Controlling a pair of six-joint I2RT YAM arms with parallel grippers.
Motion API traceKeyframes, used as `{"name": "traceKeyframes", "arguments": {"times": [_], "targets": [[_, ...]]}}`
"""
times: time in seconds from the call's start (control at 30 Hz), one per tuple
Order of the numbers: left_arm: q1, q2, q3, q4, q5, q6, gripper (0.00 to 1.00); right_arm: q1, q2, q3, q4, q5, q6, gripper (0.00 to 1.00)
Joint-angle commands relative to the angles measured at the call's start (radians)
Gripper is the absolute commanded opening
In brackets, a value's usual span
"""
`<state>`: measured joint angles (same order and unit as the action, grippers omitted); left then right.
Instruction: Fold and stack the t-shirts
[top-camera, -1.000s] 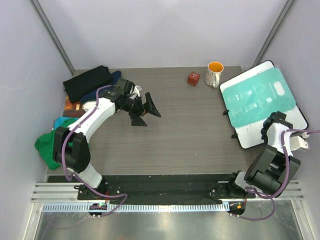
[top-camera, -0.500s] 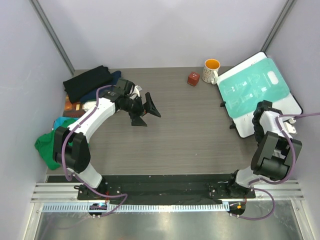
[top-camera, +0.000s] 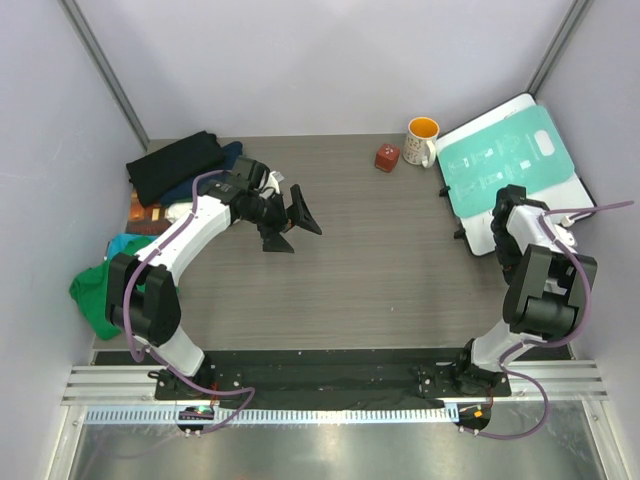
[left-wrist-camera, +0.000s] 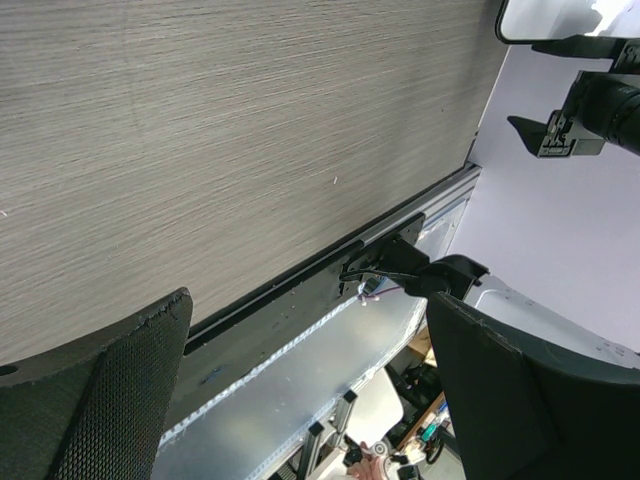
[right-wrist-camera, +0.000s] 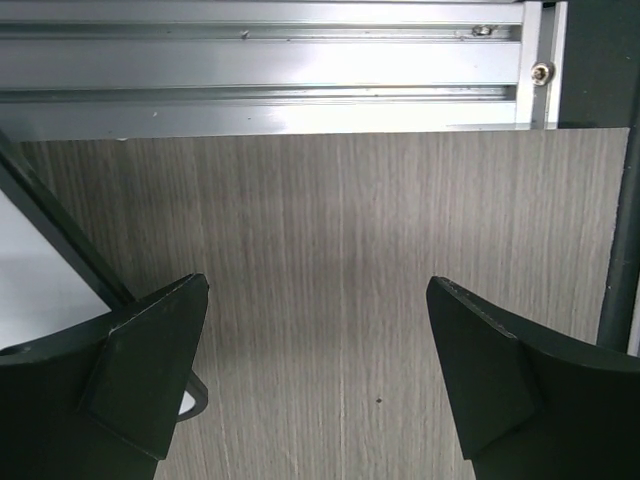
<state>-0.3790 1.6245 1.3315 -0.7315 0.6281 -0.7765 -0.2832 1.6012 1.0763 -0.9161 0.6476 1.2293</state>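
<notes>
**Both arms empty-handed, shirts heaped at the left**

Left fingers (top-camera: 303, 213) are spread wide, grasping nothing, over the bare bench (top-camera: 380, 270) left of centre. That arm arches out from its near-left base. Right fingers (right-wrist-camera: 140, 370) are likewise released, beside the teal-and-white board (top-camera: 510, 160), with the arm folded up sharply. T-shirts (top-camera: 175, 165) lie heaped along the bench's left edge.

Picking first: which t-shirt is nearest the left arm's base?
The crumpled green cloth t-shirt; the teal shirt, navy shirt and black shirt lie farther back.
</notes>
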Motion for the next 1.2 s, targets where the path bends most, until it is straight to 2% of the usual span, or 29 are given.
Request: {"name": "traceKeyframes", "arguments": {"times": [0.0,0.2,0.33,0.47,0.63,0.77,0.8,0.93,1.0,1.1,1.17], "targets": [[0.006,-0.021,0.014,-0.006,0.007,0.011,1.0,0.024,0.031,0.083,0.062,0.006,0.033,0.98],[0.008,-0.025,0.021,0.003,-0.002,0.011,1.0,0.033,0.101,0.177,0.046,-0.012,-0.005,0.99],[0.008,-0.029,0.021,0.006,-0.01,0.01,1.0,0.039,0.089,0.198,0.022,0.007,-0.011,1.0],[0.008,-0.023,0.021,0.006,-0.01,0.014,1.0,0.038,0.025,0.166,-0.021,0.036,-0.01,1.0],[0.014,-0.023,0.015,0.007,-0.008,0.02,1.0,0.038,-0.154,0.061,-0.058,0.061,-0.017,1.0],[0.017,-0.028,0.018,0.006,-0.036,0.014,1.0,0.039,-0.277,0.01,-0.064,0.015,-0.118,1.0],[0.02,-0.037,0.015,0.006,-0.091,0.01,1.0,0.045,-0.299,0.002,-0.058,-0.024,-0.154,1.0],[0.032,-0.087,0.018,0.026,-0.246,-0.021,1.0,0.136,-0.46,-0.041,0.034,-0.182,-0.388,1.0],[0.051,-0.094,0.031,-0.002,-0.301,-0.043,1.0,0.231,-0.556,-0.044,0.08,-0.216,-0.413,1.0],[0.11,-0.097,0.029,-0.013,-0.379,-0.075,1.0,0.329,-0.569,-0.03,0.135,-0.345,-0.47,0.98],[0.149,-0.097,0.021,-0.003,-0.409,-0.09,1.0,0.412,-0.508,0.02,0.157,-0.403,-0.523,0.98]]}}
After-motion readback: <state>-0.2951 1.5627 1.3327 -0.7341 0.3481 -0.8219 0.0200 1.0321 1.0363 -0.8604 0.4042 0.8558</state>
